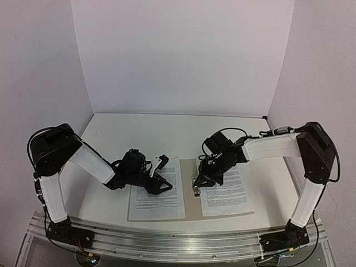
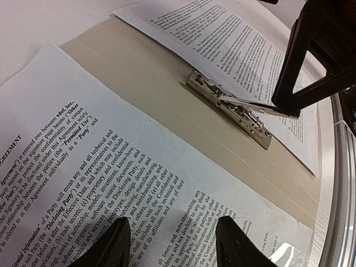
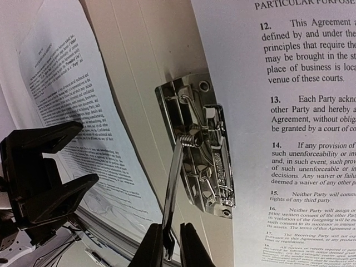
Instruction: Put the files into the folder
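Observation:
The beige folder (image 1: 190, 194) lies open and flat. One printed sheet (image 1: 157, 194) lies on its left cover and the other sheet (image 1: 225, 192) on its right cover. The metal clip (image 1: 196, 186) sits at the spine. My right gripper (image 3: 173, 247) is closing on the clip's lever (image 3: 177, 183), which is raised off the clip (image 3: 208, 150). My left gripper (image 2: 172, 242) is open just above the left sheet (image 2: 111, 167), near its inner edge. The right gripper (image 2: 289, 103) also shows in the left wrist view, at the clip (image 2: 233, 108) beside the right sheet (image 2: 233, 44).
The white table (image 1: 167, 130) is walled at the back and both sides. A metal rail (image 1: 167, 236) runs along the near edge. In the right wrist view the left gripper (image 3: 89, 153) hangs over the left sheet (image 3: 72, 105).

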Tool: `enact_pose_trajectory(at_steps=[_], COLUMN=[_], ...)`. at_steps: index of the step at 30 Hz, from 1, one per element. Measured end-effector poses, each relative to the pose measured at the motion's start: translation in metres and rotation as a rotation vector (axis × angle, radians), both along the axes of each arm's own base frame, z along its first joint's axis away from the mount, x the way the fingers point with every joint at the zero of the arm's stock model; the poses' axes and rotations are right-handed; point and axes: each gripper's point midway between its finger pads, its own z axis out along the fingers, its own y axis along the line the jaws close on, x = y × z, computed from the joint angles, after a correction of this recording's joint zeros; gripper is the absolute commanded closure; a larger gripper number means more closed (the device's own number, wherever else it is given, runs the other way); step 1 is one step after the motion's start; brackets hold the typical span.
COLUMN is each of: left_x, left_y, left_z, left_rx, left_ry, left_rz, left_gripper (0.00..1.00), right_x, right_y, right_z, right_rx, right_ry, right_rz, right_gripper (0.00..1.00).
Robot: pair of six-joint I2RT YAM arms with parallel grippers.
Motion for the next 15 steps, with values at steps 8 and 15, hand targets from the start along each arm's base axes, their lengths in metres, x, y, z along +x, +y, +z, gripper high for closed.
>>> enact_pose_trajectory(at_steps=[8,15], left_x=[0.000,0.000], left_y=[-0.001,-0.001], left_z=[0.000,-0.001], left_rx=[-0.003,-0.003], left_ry=[-0.003,-0.003], left_rz=[-0.001,0.000], left_gripper=[0.47,0.47], right_x=[-0.004,-0.007], right_y=[0.000,-0.001], right_z=[-0.007,-0.013], right_rx=[0.021,0.028], right_ry=[0.002,-0.004], right_rz=[0.009,0.018], right_gripper=[0.90,0.92])
